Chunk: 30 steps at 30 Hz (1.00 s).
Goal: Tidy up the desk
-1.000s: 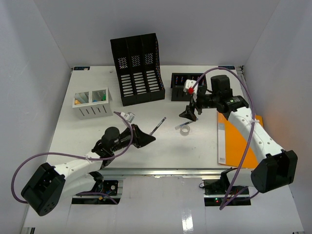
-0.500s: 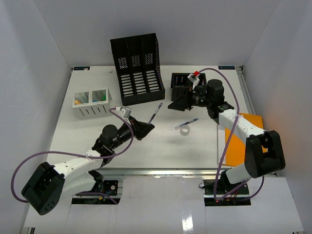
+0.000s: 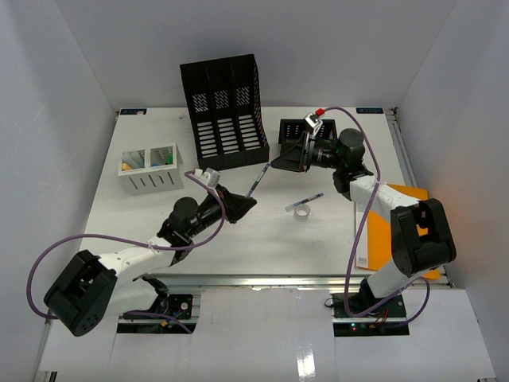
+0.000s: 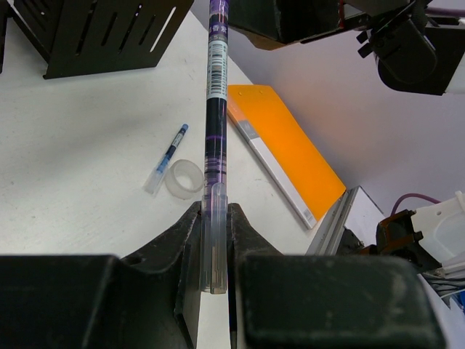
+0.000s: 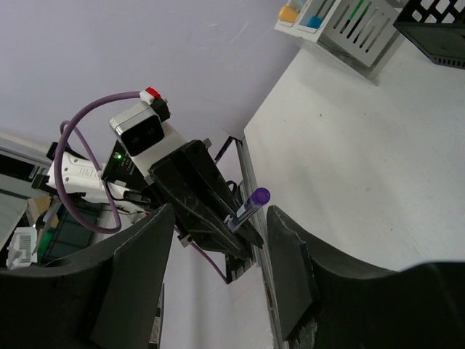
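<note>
**Desk check: my left pincer clamps a pen, my right stands wide**

The desk [image 3: 318, 239] spans the whole floor of the scene, with its metal rail along the near edge. A black magazine file [image 3: 225, 111] stands at the far middle. An orange folder [image 4: 287, 142] lies flat at the right. A white mesh organiser [image 3: 149, 169] sits at the left.

My left pincer [image 4: 213, 218] is clamped on a purple pen [image 4: 214, 109], raised off the desk. My right pincer [image 3: 280, 163] is spread wide, facing the pen's capped end without touching it. A clear tape roll [image 3: 302, 212] rests just beside a small blue-capped pen [image 3: 305, 200] at mid-desk.
</note>
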{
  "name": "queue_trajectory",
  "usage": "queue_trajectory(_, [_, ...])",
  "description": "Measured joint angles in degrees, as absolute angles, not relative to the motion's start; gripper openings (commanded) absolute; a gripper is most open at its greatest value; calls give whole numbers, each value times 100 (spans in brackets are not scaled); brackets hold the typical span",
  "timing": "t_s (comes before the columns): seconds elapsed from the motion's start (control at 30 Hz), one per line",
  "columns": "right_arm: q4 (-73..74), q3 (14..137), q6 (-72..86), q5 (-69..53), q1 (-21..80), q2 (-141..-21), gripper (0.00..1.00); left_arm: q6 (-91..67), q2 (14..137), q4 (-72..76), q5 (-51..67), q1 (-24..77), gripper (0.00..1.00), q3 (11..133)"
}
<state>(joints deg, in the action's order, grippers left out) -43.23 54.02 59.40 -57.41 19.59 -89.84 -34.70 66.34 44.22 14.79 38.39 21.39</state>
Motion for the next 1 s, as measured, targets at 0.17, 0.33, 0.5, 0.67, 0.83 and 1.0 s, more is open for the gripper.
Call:
queue_trajectory(0.17, [-4512, 5402, 6106, -5757, 2033, -8985, 58, -3487, 6634, 4421, 1479, 3844, 6, 2211])
queue_trajectory(0.33, [-4530, 5402, 6132, -5758, 2093, -8994, 56, -3498, 6631, 4418, 1476, 3844, 6, 2217])
queue_trajectory(0.5, [-4532, 5402, 6130, -5758, 2137, -9061, 53, -3518, 6630, 4421, 1476, 3844, 6, 2217])
queue_trajectory(0.67, [-4532, 5402, 6131, -5758, 2216, -9137, 52, -3541, 6632, 4427, 1481, 3848, 6, 2236])
queue_trajectory(0.83, [-4572, 5402, 6151, -5758, 2262, -9157, 48, -3550, 6646, 4493, 1487, 3873, 6, 2273])
queue_trajectory(1.0, [-4704, 5402, 6272, -5757, 2263, -9269, 44, -3588, 6817, 4585, 1511, 3933, 7, 2368])
